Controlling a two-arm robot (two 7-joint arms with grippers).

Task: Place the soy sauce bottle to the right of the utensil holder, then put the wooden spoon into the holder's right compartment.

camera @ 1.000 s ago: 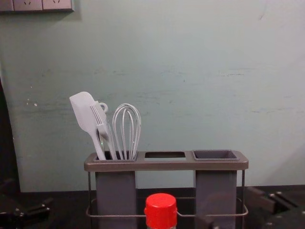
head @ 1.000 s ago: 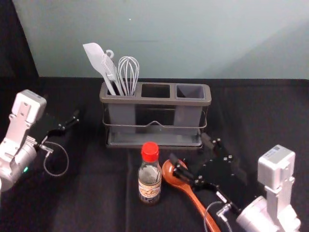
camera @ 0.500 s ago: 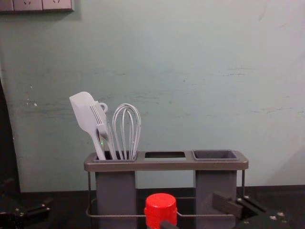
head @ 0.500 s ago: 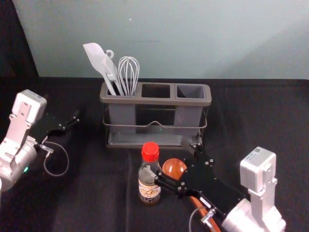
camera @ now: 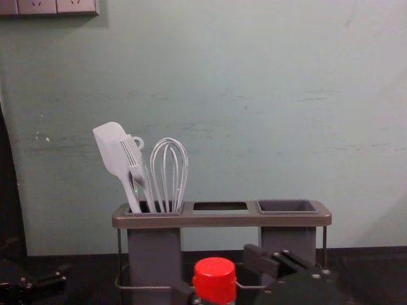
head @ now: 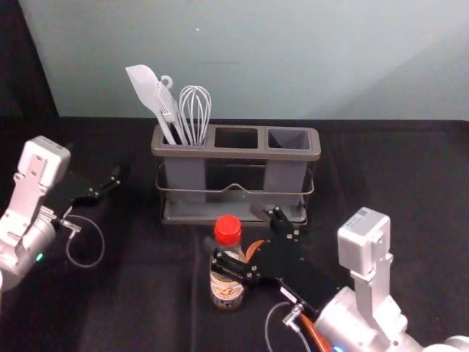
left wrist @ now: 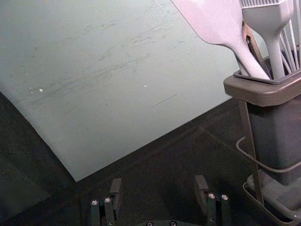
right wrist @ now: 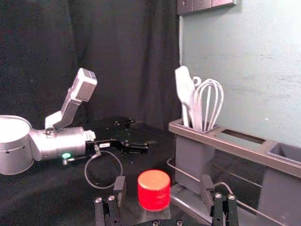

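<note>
Matte black cloth covers the tabletop (head: pixel 132 301). At 12 o'clock in the head view stands the smooth grey utensil holder (head: pixel 242 153), round-cornered, with a thin wire rail. The right gripper (head: pixel 236 234) reaches in from 4 o'clock, jaws wide, one each side of the soy sauce bottle (head: pixel 226 287): upright, clear-walled, ribbed red cap, at 6 o'clock. The left gripper (head: pixel 105 167) is parked at 9 o'clock, jaws wide. The glossy wooden spoon (head: pixel 315 334) lies toward 5 o'clock, partly hidden under the right arm.
</note>
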